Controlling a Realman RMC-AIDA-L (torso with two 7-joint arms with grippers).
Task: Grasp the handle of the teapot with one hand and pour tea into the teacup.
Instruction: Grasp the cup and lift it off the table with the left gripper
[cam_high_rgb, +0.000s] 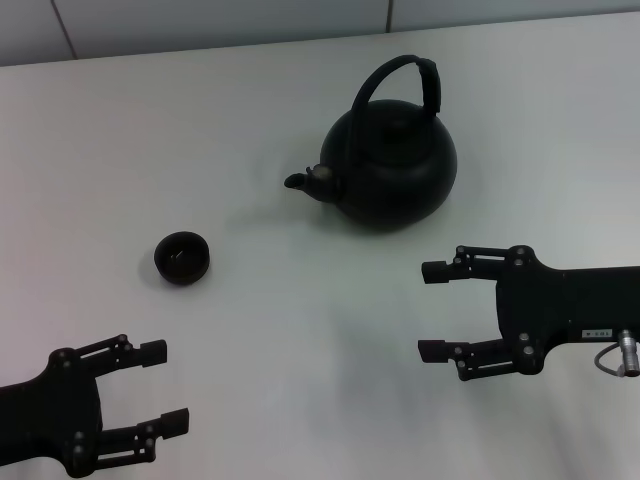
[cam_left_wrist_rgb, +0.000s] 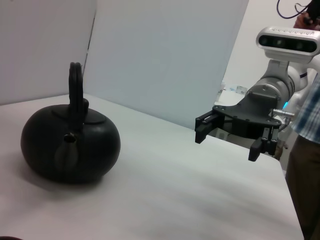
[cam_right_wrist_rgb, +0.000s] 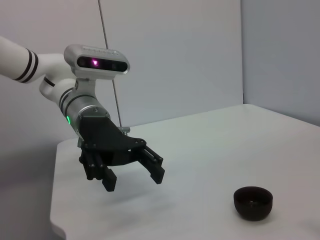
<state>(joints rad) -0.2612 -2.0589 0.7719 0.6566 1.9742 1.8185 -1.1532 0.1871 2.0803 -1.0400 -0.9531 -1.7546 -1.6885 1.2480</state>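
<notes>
Both grippers, left (cam_high_rgb: 160, 387) and right (cam_high_rgb: 433, 311), spread, empty; teapot (cam_high_rgb: 392, 165) untouched.

Even, bright overhead light; the round matte-black teapot (cam_high_rgb: 392, 165) casts a faint, soft shadow on the white table (cam_high_rgb: 300, 320).

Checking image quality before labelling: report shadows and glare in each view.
Head view: soft shadows on the table beside the teapot and teacup, no glare. Left wrist view: diffuse shadow under the teapot, right pincer dark against a bright wall. Right wrist view: faint shadow below the left pincer.
</notes>
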